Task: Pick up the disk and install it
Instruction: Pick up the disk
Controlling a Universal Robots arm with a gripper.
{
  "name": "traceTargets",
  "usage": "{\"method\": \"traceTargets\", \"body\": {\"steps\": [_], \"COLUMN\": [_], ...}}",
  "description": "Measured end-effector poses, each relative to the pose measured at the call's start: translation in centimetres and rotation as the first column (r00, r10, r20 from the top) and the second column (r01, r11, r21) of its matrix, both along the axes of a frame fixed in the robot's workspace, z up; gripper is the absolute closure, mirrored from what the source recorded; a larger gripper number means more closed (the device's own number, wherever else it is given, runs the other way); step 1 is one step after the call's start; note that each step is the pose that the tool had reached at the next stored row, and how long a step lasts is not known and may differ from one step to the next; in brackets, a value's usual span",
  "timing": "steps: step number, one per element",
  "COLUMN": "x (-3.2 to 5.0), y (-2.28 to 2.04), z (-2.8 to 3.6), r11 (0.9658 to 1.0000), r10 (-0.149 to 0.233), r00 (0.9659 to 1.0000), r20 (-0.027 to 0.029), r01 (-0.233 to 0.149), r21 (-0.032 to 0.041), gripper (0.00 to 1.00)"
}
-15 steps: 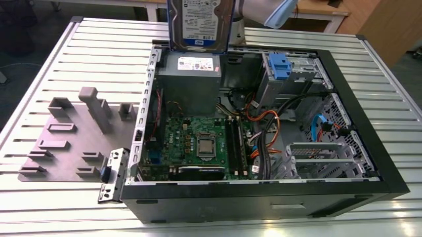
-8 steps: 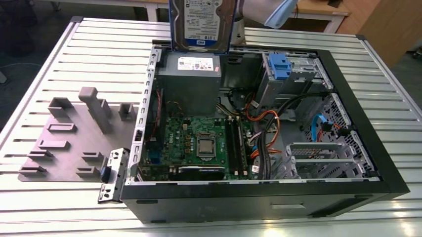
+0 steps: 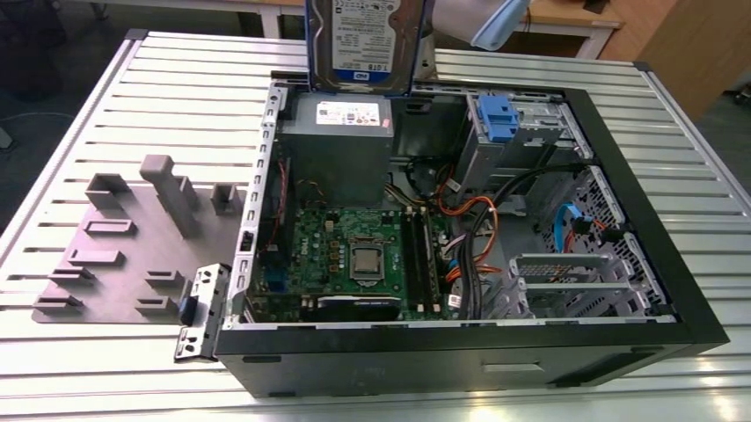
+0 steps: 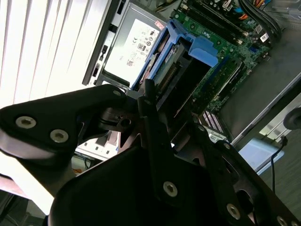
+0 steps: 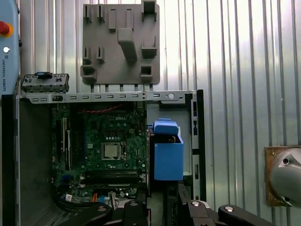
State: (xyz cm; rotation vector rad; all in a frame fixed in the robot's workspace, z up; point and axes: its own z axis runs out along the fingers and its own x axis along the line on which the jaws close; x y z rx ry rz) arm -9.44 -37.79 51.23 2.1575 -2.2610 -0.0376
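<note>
Slatted metal tabletop [image 3: 153, 97] with open PC case [image 3: 470, 362] | pincer [image 5: 163, 207] clamped on the disk [image 3: 359, 48], held upright above the power supply [image 3: 340, 149] | exterior view gets its label [image 3: 352, 26], first wrist view its blue bracket [image 5: 168, 155] end-on

The silver disk [image 3: 361, 44], with a blue bracket along its edges, stands upright in the air, white-and-blue label facing out, just above the open computer case [image 3: 470, 365] rim.
</note>
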Motion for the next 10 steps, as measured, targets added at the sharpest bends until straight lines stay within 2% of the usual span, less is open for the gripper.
{"method": "traceTargets", "body": {"steps": [10], "x": [0.44], "y": [0.0], "z": [0.0], "r11": [1.0], "r10": [0.0], "r00": [1.0], "r20": [0.0], "r01": [0.0], "r21": [0.0], "gripper": [0.65]}}
